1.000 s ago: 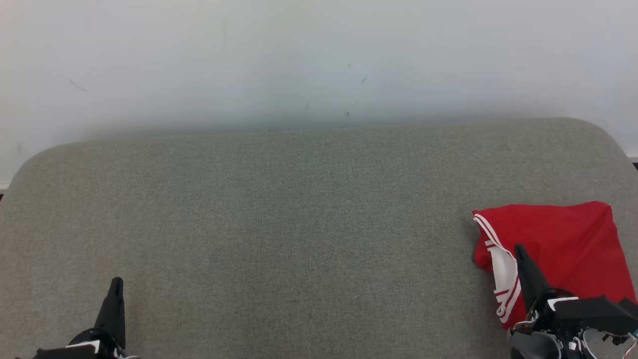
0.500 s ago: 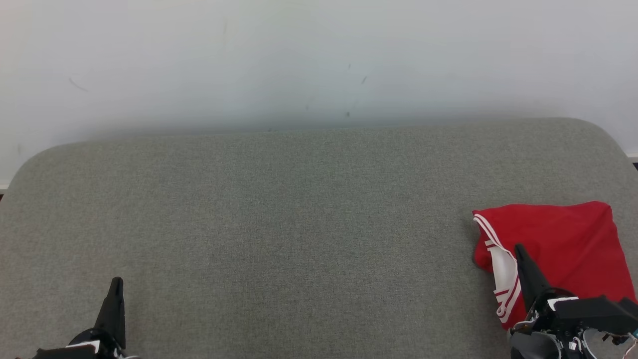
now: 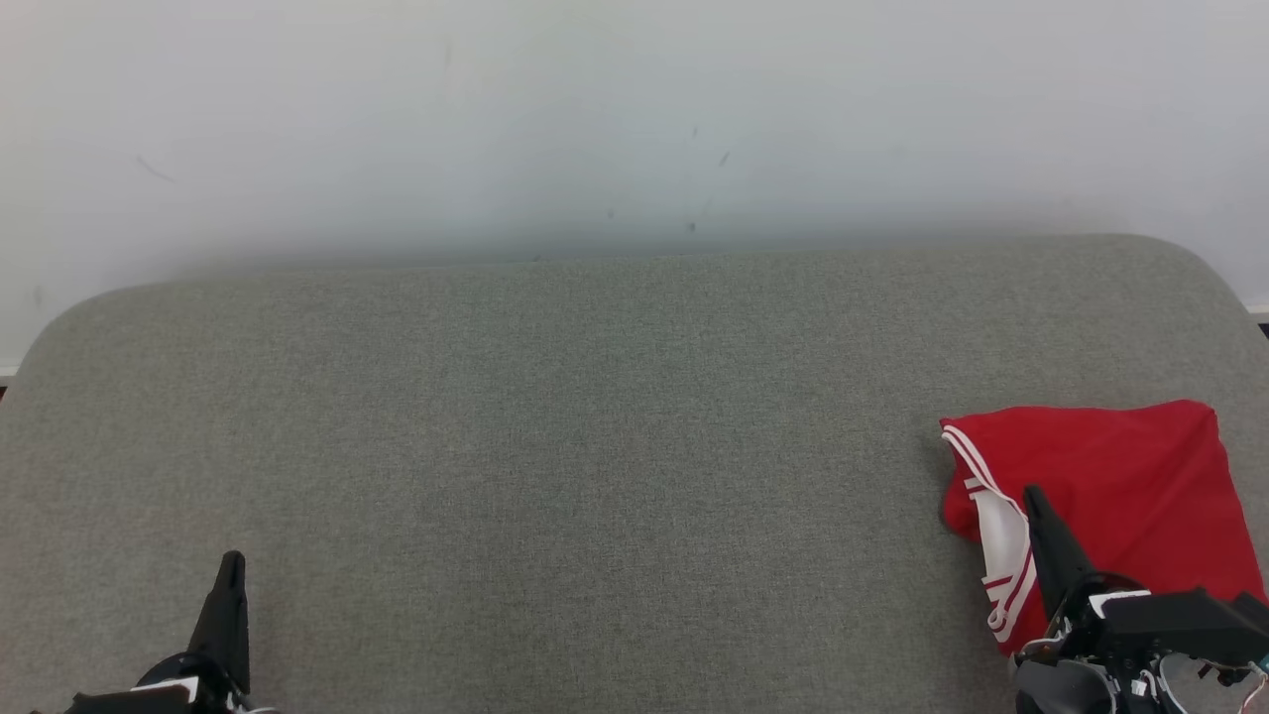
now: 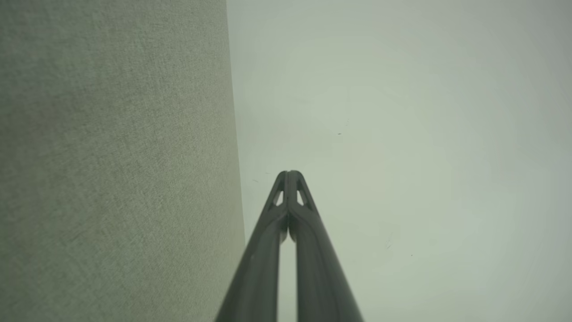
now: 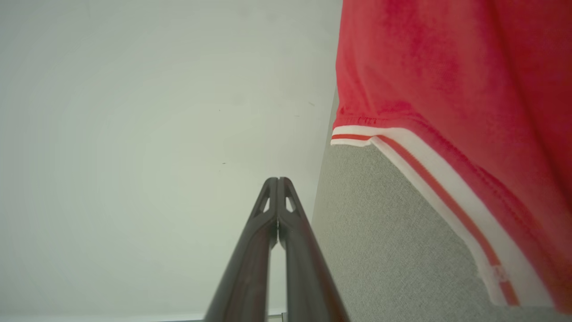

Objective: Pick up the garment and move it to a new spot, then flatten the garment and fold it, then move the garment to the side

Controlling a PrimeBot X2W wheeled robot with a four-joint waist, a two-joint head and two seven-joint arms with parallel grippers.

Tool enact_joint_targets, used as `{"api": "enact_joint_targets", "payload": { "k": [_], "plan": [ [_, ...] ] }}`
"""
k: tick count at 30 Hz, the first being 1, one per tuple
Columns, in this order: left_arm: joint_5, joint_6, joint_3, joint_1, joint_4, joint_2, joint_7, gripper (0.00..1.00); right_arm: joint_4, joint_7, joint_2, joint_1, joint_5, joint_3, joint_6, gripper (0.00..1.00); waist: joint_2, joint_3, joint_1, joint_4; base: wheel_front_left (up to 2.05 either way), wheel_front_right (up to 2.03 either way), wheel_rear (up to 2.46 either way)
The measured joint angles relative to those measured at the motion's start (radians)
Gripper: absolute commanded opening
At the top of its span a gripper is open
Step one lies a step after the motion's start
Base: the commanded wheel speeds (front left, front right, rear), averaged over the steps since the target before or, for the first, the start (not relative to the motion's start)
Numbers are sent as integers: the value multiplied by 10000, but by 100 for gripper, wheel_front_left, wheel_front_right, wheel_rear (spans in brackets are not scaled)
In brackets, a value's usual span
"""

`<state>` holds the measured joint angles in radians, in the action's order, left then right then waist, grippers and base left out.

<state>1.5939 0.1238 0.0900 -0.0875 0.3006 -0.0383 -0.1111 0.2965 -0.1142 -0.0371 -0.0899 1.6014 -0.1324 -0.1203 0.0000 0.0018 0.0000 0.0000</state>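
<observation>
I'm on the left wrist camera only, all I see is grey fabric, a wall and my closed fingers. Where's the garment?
Observer: The red garment lies at the right end of the grey cushion, towards its front edge.
Operator: Is the right gripper holding it?
Observer: No. The right gripper is shut with nothing between its fingers, and it points at the wall beside the garment's edge.
Operator: Any markings to grab by?
Observer: White stripes run along the garment's left edge, on the side nearest that gripper.
</observation>
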Motion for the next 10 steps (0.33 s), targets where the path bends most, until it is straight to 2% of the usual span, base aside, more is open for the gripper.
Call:
{"api": "enact_joint_targets", "payload": {
  "k": [10],
  "plan": [
    [0,0,0,0,-2,0,0,0,-2,0,0,0,0,0,0,0,1,1,0,0,0,0,0]
  ]
}}
